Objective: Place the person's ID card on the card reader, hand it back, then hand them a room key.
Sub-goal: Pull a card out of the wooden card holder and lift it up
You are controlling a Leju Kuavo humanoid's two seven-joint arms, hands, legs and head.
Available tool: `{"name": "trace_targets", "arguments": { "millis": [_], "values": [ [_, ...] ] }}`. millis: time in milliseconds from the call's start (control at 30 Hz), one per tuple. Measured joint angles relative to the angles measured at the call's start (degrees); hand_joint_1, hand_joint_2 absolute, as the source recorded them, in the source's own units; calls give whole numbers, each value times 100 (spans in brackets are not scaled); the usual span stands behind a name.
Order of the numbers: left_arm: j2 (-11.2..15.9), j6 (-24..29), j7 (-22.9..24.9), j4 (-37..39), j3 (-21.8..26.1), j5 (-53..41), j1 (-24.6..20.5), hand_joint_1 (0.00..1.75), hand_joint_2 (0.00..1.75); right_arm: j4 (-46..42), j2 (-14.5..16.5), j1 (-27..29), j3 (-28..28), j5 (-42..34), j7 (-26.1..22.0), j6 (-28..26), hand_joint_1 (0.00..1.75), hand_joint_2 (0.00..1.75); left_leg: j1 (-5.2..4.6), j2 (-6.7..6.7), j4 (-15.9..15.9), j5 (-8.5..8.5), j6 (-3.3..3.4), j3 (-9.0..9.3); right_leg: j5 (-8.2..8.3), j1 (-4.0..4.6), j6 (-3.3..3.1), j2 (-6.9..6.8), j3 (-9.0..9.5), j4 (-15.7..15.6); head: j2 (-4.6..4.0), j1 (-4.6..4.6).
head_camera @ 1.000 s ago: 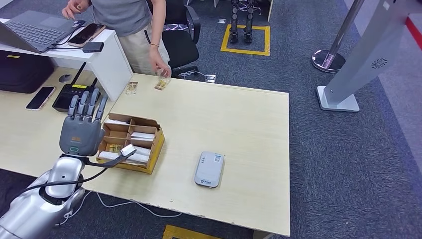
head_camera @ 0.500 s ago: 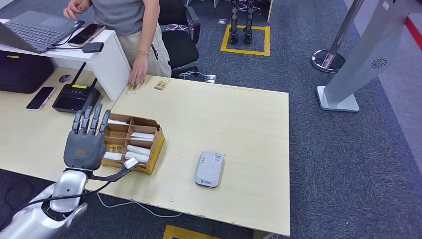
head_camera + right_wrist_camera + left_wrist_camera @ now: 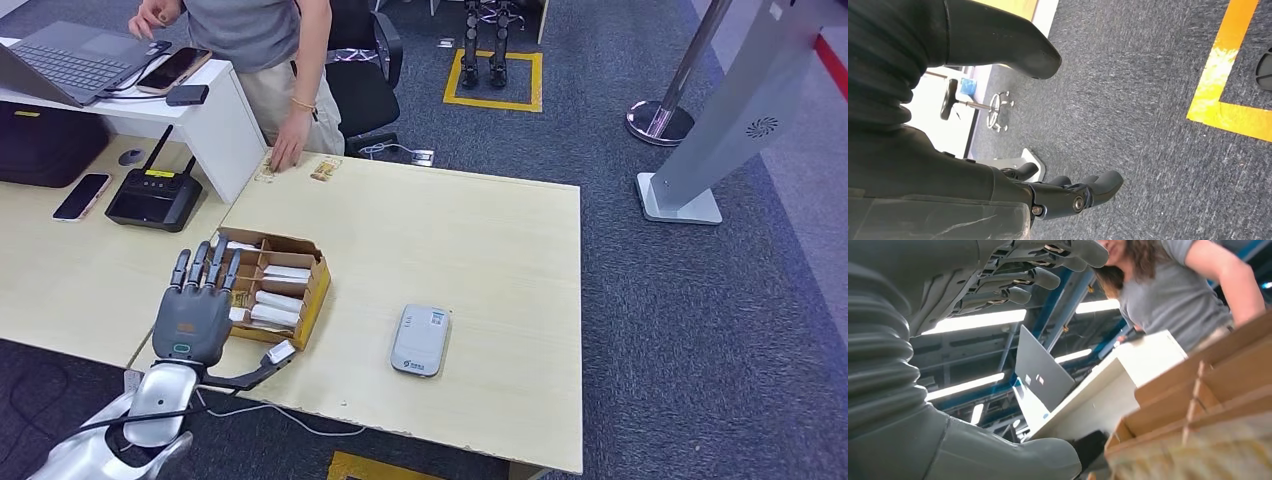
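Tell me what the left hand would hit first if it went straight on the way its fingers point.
Probably the person or the white shelf, not the cardboard box of cards: the left hand is open beside its near-left corner, fingers pointing across it toward the table's far edge. The fingers tilt upward, so the hand would pass above the box.

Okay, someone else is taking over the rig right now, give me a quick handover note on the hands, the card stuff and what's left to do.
Left hand: open, fingers spread, holding nothing, raised at the near end of the cardboard box of cards.
Right hand: hanging down over the carpet, holding nothing.
Card reader: flat on the table, nothing on it.
The person's hand rests on a small card at the table's far edge; a second small item lies beside it.
Done: nothing that shows.
Left: put the ID card on the reader, hand it back, then hand over a room key.
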Motion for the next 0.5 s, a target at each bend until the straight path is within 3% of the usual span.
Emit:
{"name": "trace_targets", "arguments": {
  "millis": [500],
  "values": [
    [-265,-435,186,-15,-15,-2,319,0,175,15,9,28,-3,-96,22,-40,0,175,0,-1,0,0,0,-1,0,0,0,-1,0,0,0,0]
  ]
}}
